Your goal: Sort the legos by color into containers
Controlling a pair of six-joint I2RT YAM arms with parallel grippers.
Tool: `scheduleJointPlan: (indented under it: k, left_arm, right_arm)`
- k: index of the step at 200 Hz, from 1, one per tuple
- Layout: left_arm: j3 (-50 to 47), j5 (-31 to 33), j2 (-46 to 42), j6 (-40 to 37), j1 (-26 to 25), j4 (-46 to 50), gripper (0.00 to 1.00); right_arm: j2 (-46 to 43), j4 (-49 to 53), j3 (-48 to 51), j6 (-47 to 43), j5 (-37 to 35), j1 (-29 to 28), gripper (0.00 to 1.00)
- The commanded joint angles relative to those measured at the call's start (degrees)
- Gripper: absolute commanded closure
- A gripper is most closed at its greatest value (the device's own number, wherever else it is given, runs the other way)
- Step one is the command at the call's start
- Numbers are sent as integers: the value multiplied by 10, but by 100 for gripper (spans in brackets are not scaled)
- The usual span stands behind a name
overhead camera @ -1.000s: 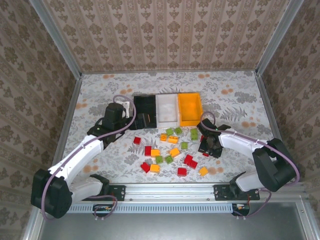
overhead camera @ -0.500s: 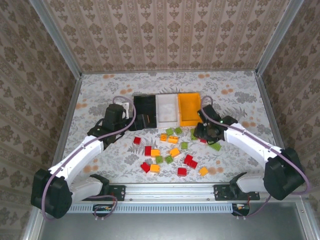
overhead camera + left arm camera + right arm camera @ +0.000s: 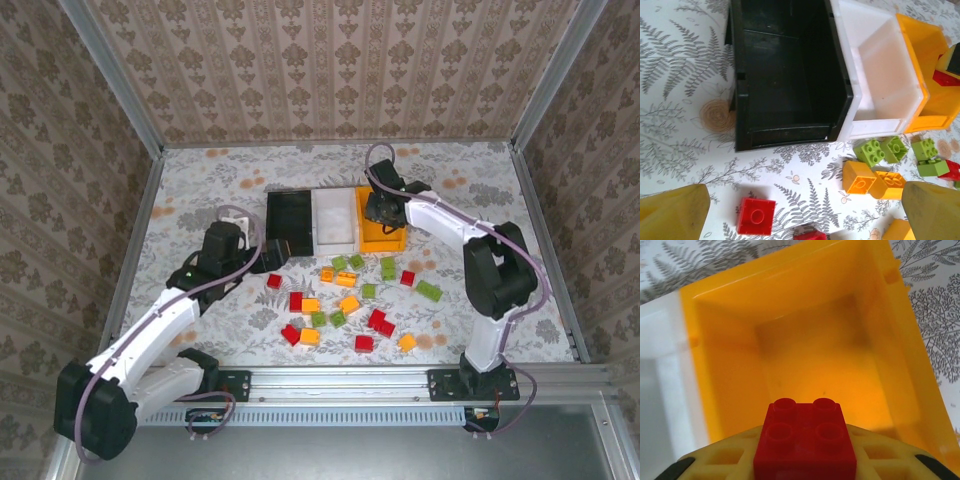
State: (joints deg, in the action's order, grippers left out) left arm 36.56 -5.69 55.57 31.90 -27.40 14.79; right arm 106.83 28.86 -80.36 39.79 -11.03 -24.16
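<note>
— Brick in the right gripper (image 3: pixel 378 210)?
— Yes, clamped on a red brick (image 3: pixel 805 440), studs up. Directly below and ahead of that hand opens the orange-yellow bin (image 3: pixel 725 370), seemingly empty; the white bin (image 3: pixel 660 380) lies to its left. Letting go should drop it straight in, I'd judge.
— And the left gripper (image 3: pixel 274 253)?
— Fingers (image 3: pixel 675 212) spread, holding nothing. Just ahead between them lies a second red brick (image 3: pixel 756 216); farther on, the black bin (image 3: pixel 790 136), its long axis running away from the hand. Left arm is the nearer one for that brick.
</note>
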Motion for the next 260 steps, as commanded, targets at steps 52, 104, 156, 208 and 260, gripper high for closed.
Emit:
scheduleJointPlan:
  k: [52, 104, 156, 208, 260]
  left_arm:
    - [-15, 45, 17, -10, -5, 31, 0]
    - [30, 139, 146, -44, -78, 79, 8]
    - [27, 126, 264, -43, -81, 29, 21]
    - [16, 127, 301, -45, -81, -1, 40]
    - [11, 112, 300, -49, -85, -12, 56]
  right_arm:
    - [-14, 10, -28, -15, -7, 3, 37]
    - [-133, -41, 97, -3, 9, -15, 36]
    - [-203, -51, 158, 3, 7, -18, 35]
    - [-236, -46, 159, -3, -2, -17, 34]
    - [-238, -44, 168, 0, -6, -16, 34]
